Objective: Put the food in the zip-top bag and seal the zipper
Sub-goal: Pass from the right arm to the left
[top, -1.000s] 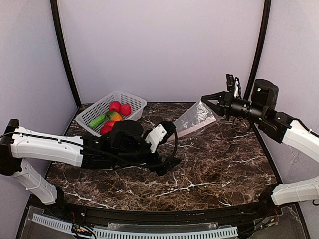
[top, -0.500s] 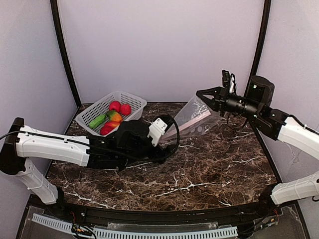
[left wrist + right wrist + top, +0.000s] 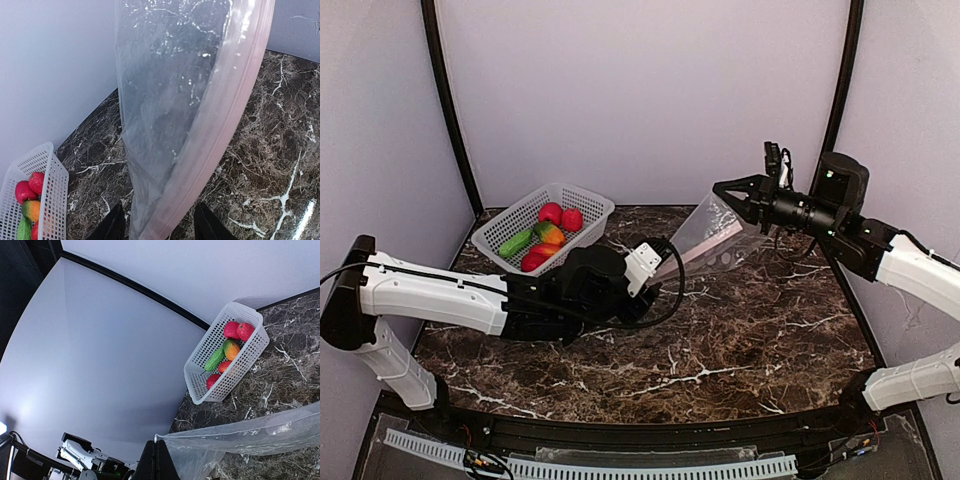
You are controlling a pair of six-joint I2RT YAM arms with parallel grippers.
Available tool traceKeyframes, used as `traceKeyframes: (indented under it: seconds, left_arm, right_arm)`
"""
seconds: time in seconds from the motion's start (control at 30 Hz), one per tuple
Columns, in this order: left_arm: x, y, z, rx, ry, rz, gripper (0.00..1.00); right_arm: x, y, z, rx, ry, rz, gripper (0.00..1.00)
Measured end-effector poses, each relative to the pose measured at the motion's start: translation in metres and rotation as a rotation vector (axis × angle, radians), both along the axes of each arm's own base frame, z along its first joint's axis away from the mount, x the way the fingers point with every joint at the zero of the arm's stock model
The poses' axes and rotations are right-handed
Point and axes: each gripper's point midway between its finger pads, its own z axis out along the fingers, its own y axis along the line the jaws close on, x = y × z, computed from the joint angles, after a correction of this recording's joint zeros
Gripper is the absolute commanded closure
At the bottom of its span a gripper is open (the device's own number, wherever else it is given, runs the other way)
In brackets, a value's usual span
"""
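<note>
The zip-top bag (image 3: pixel 705 235) hangs slanted over the table. My right gripper (image 3: pixel 720 190) is shut on its upper corner, and in the right wrist view the gripper (image 3: pixel 157 444) pinches that corner with the bag (image 3: pixel 250 437) stretching to the right. My left gripper (image 3: pixel 159 227) is open. Its two dark fingers (image 3: pixel 112 227) stand either side of the bag's lower end (image 3: pixel 165 150), with a gap on each side. The pinkish zipper (image 3: pixel 220 110) runs along the bag's right edge. The food (image 3: pixel 552 228), red, green and orange pieces, lies in the white basket (image 3: pixel 592 222).
The basket (image 3: pixel 240 367) stands at the back left against the wall, and at the lower left in the left wrist view (image 3: pixel 47 175). My left arm (image 3: pixel 440 295) lies across the left of the marble table (image 3: pixel 760 330). Black frame posts rise at both back corners.
My left gripper has moved toward the back of the table to the bag's lower end, and its jaws have narrowed round it. My right gripper lifted the bag slightly, then held still.
</note>
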Motion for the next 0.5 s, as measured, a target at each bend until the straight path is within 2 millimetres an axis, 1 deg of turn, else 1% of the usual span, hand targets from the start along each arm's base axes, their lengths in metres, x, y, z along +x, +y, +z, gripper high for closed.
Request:
traceKeyframes:
  seconds: [0.17,0.2,0.3,0.37,0.4,0.43,0.47,0.5]
  left_arm:
    - [0.003,0.0,-0.004,0.034,-0.023,0.006,0.6]
    - [0.003,0.0,-0.003,0.035,-0.027,0.006,0.6]
    - [0.004,-0.001,0.001,0.029,-0.041,0.004,0.66]
    - [0.005,-0.002,0.003,0.03,-0.048,0.003,0.74]
    - [0.005,-0.003,0.004,0.028,-0.051,0.003,0.8]
    - [0.006,-0.004,0.005,0.028,-0.055,0.003,0.84]
    - [0.007,-0.005,0.006,0.027,-0.061,0.004,0.92]
    - [0.007,-0.005,0.007,0.027,-0.065,0.006,0.96]
  right_arm:
    - [0.0,0.0,0.0,0.0,-0.001,0.0,1.0]
    - [0.0,0.0,0.001,0.001,-0.001,-0.001,1.0]
    - [-0.001,-0.001,0.002,0.004,-0.005,-0.004,1.0]
    - [-0.001,-0.002,0.003,0.005,-0.007,-0.006,1.0]
    - [-0.001,-0.002,0.004,0.006,-0.008,-0.008,1.0]
    - [-0.001,-0.003,0.004,0.006,-0.008,-0.01,1.0]
    - [-0.001,-0.003,0.005,0.007,-0.01,-0.011,1.0]
    - [-0.001,-0.004,0.005,0.008,-0.011,-0.014,1.0]
